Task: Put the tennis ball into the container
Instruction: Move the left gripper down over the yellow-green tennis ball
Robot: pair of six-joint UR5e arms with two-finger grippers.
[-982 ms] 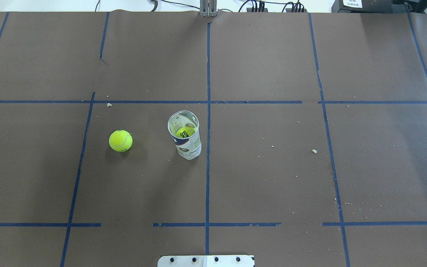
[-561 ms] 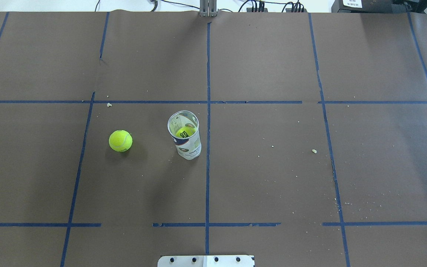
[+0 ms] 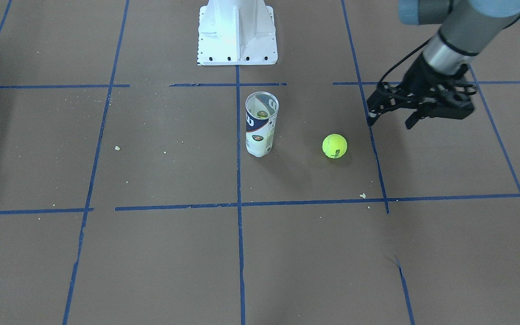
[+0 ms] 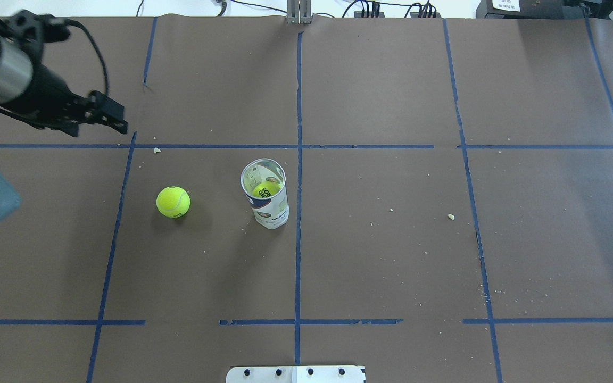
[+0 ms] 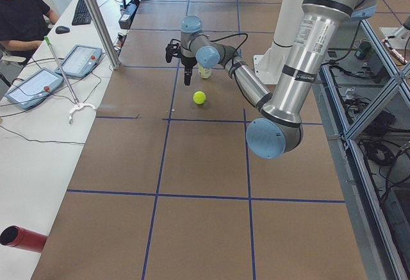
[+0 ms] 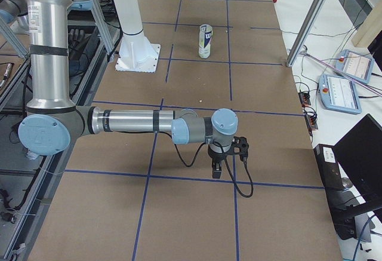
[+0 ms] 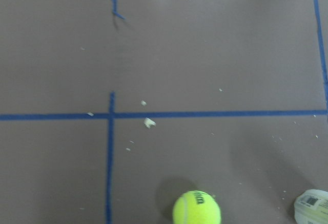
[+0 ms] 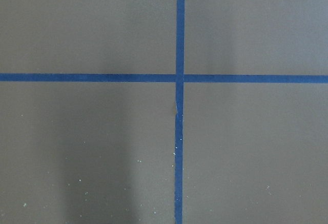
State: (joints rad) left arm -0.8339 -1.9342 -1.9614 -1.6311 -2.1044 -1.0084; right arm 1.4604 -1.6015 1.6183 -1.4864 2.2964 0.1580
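The tennis ball (image 4: pixel 173 202) (image 3: pixel 334 146) (image 7: pixel 197 208) rests on the brown paper, about a can's height to the left of the container (image 4: pixel 265 199) (image 3: pixel 261 124) in the overhead view. The clear can stands upright and holds a second yellow-green ball (image 4: pixel 266 190). My left gripper (image 4: pixel 100 127) (image 3: pixel 390 123) hovers open and empty, farther out on the table and farther left than the loose ball, well apart from it. My right gripper (image 6: pixel 224 159) shows only in the exterior left and right views, far from both objects, and I cannot tell its state.
The white robot pedestal (image 3: pixel 237 31) stands at the table's near edge behind the can. Blue tape lines cross the paper, with small crumbs (image 4: pixel 450 216) scattered about. An operators' desk with tablets (image 5: pixel 38 84) runs along the far side.
My left arm has swung in from the overhead view's left edge, and its gripper now hangs over the table beyond the loose ball. The ball and the can have not moved.
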